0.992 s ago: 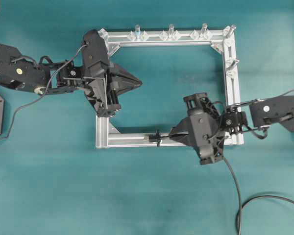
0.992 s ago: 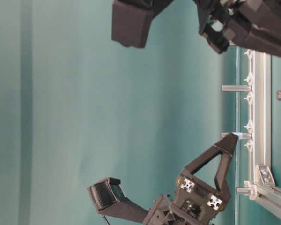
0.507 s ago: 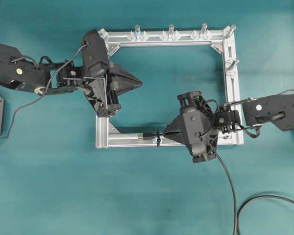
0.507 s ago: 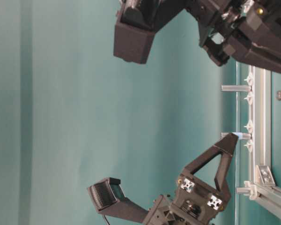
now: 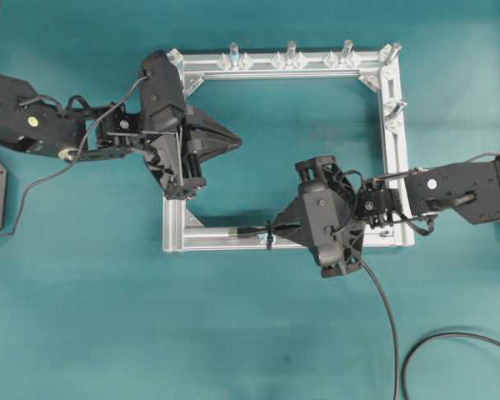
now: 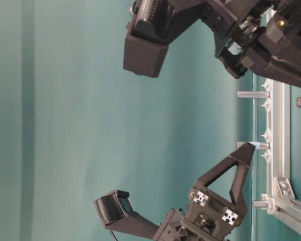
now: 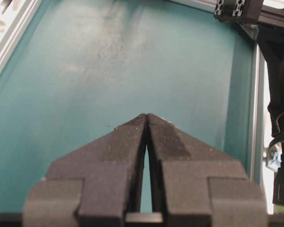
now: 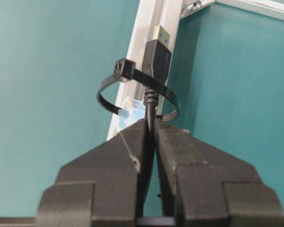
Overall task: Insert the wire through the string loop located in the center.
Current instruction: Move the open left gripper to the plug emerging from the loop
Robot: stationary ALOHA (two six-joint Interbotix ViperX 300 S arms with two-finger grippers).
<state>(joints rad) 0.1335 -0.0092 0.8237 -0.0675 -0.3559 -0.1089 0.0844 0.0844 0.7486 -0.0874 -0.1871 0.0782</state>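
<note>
The wire (image 8: 150, 101) is a thin black cable ending in a black plug with a gold tip (image 8: 157, 56). My right gripper (image 8: 150, 124) is shut on the cable just behind the plug. The string loop (image 8: 114, 101) is a thin black ring standing on the silver bar (image 8: 146, 28), and the plug reaches through it, with the ring's front band crossing the plug's base. In the overhead view the right gripper (image 5: 277, 230) sits at the loop (image 5: 268, 236) on the frame's bottom bar, and the plug (image 5: 247, 232) pokes out to the loop's left. My left gripper (image 5: 238, 140) (image 7: 146, 116) is shut and empty, hovering inside the frame.
The square aluminium frame (image 5: 292, 73) lies on the teal table, with upright silver pegs (image 5: 291, 50) along its top and right bars. The wire's slack (image 5: 387, 317) trails from the right gripper toward the lower right. Blue tape (image 8: 132, 109) sits on the bar under the loop.
My right gripper has moved left along the bottom bar, carrying the plug farther through the loop. The left arm has not moved.
</note>
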